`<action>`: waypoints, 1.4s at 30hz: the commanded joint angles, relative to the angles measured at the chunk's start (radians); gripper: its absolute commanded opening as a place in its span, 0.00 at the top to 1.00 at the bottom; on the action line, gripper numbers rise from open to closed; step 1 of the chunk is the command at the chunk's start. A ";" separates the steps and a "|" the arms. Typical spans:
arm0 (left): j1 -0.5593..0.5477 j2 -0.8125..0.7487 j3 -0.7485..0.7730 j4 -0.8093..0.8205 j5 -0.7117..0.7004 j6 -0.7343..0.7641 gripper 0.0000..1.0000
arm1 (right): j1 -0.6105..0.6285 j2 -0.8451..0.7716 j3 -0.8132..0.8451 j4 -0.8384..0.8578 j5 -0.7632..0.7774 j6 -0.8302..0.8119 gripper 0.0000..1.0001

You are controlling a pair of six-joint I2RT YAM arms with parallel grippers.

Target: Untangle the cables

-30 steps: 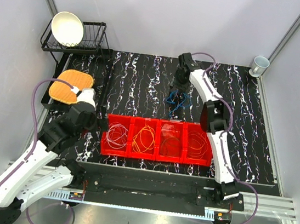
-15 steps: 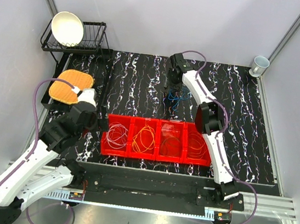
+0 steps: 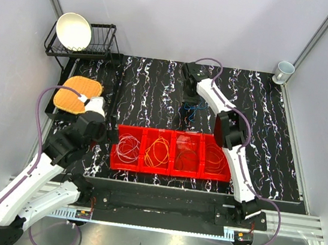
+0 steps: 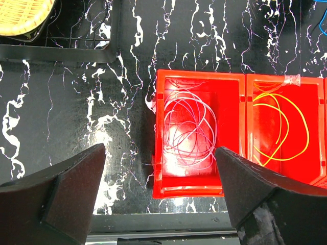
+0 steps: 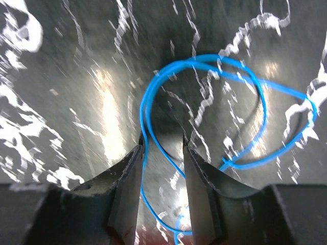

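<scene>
The thin blue cable [image 5: 144, 104] lies in a loose flat loop on the black white-veined tabletop [image 3: 150, 90], just beyond the row of four red plastic bins [image 3: 174, 133]. It is straddled by the right gripper [image 5: 162, 148]. The fingers are set narrowly apart, with a gap visible, and nothing is pinched yet.

The strand is seen hard against one finger and flat on the surface, so it could be missed or pushed out if the fingers are closed. Two passes run side by side there, so both might be caught and the loop dragged into a tighter knot.

In the wrist view the loop's long axis runs across the picture towards the right edge, and a tail is led back between the fingers. The left gripper [image 4: 161, 148] is held wide open above the end bin.
</scene>
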 commanded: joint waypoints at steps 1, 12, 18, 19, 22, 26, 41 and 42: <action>-0.002 -0.008 -0.001 0.045 -0.021 0.010 0.09 | 0.008 -0.058 -0.110 -0.062 0.022 -0.021 0.56; -0.002 -0.014 -0.003 0.044 -0.024 0.009 0.09 | 0.021 -0.060 -0.137 -0.067 -0.059 -0.024 0.50; -0.002 -0.017 -0.003 0.044 -0.024 0.007 0.09 | 0.038 -0.056 -0.138 -0.081 -0.069 -0.036 0.50; -0.002 -0.020 -0.003 0.044 -0.024 0.007 0.09 | 0.043 -0.054 -0.134 -0.085 -0.061 -0.036 0.51; -0.002 -0.020 -0.003 0.042 -0.026 0.007 0.09 | 0.049 -0.043 -0.118 -0.114 -0.041 -0.039 0.53; -0.002 -0.020 -0.003 0.042 -0.026 0.006 0.09 | 0.051 -0.017 -0.084 -0.151 -0.030 -0.047 0.71; -0.001 -0.023 -0.003 0.044 -0.027 0.006 0.10 | 0.054 -0.029 0.123 -0.217 0.026 -0.065 1.00; -0.002 -0.025 -0.005 0.044 -0.029 0.006 0.10 | 0.054 -0.046 0.129 -0.214 0.028 -0.064 1.00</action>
